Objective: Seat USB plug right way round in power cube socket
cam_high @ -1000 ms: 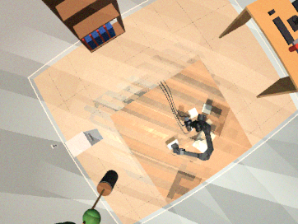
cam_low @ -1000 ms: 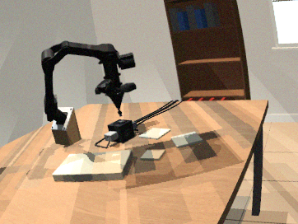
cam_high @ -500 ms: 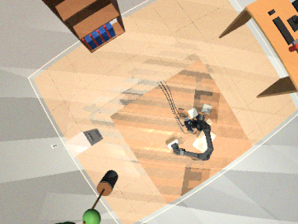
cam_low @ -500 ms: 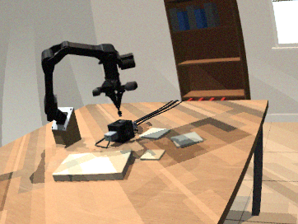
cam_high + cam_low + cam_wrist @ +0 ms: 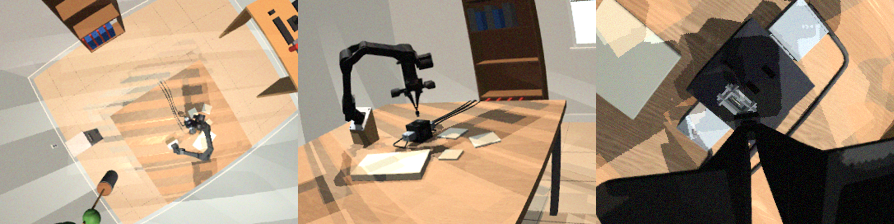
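The black power cube (image 5: 421,133) (image 5: 741,47) sits on the table. Its top socket (image 5: 737,101) shows in the wrist view as a pale metal frame, just beyond the fingertips, and no plug shows in it. My gripper (image 5: 417,109) (image 5: 750,132) is shut on the USB plug, a small dark block (image 5: 417,114) at the fingertips. In the exterior view the plug hangs a little above the cube, with a gap below it. In the wrist view the socket lies turned askew to the fingers. The fingers hide most of the plug, so its way round cannot be told.
Pale plugs (image 5: 408,136) (image 5: 799,31) stick out of the cube's sides, one with a looped black cable (image 5: 844,61). Black cables (image 5: 456,112) run off behind the cube. A thick pale slab (image 5: 393,165) and flat pale tiles (image 5: 485,139) (image 5: 450,154) lie near the cube.
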